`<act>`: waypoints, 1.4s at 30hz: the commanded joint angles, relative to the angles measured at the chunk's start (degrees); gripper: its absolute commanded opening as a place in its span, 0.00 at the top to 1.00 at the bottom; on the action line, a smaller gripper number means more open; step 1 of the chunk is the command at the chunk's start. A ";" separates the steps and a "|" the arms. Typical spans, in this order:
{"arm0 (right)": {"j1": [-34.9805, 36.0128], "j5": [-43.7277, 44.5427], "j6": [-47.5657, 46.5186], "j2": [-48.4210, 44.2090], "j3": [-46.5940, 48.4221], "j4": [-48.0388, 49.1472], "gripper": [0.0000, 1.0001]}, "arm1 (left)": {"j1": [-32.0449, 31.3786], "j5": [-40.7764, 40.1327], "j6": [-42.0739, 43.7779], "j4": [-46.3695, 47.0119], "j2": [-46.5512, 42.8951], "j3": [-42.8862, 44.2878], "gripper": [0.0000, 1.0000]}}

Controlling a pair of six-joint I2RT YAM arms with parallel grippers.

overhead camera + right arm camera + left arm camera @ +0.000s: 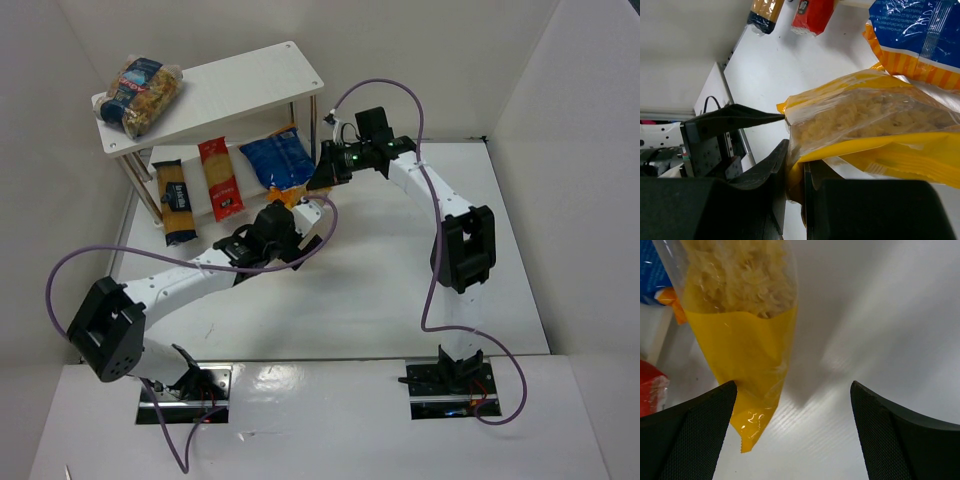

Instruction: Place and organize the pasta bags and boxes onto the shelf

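Observation:
My right gripper (797,165) is shut on one end of the large yellow bag (865,125) and holds it by the shelf (250,75). The bag's other end (745,330) hangs beside the left finger of my open left gripper (792,395); whether it touches I cannot tell. In the top view the arms mostly hide this bag. The blue-and-orange bag (278,158), the slim red packet (220,178) and the slim tan box (176,200) lie side by side on the lower board. The clear bag with dark-blue label (140,92) lies on the top board's left end.
White walls enclose the table on the left, back and right. A thin metal corner post (316,118) stands next to my right gripper (318,180). My left gripper (303,212) is just in front of the lower board. Purple cables loop from both arms.

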 commanded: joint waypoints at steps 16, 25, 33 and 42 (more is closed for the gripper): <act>0.53 -7.35 0.40 -1.28 3.97 4.30 1.00 | -2.22 -17.54 3.06 16.24 5.40 -2.12 0.00; 0.53 -9.44 1.09 -1.81 2.66 5.00 1.00 | -4.06 -20.32 -0.10 17.03 7.69 -1.59 0.00; 0.53 -10.77 1.80 -2.87 2.12 5.71 1.00 | -4.06 -24.12 -2.57 18.79 11.99 0.86 0.00; 0.53 -11.30 1.28 -4.62 -0.77 6.23 1.00 | -4.06 -25.88 -4.94 18.26 16.30 4.29 0.85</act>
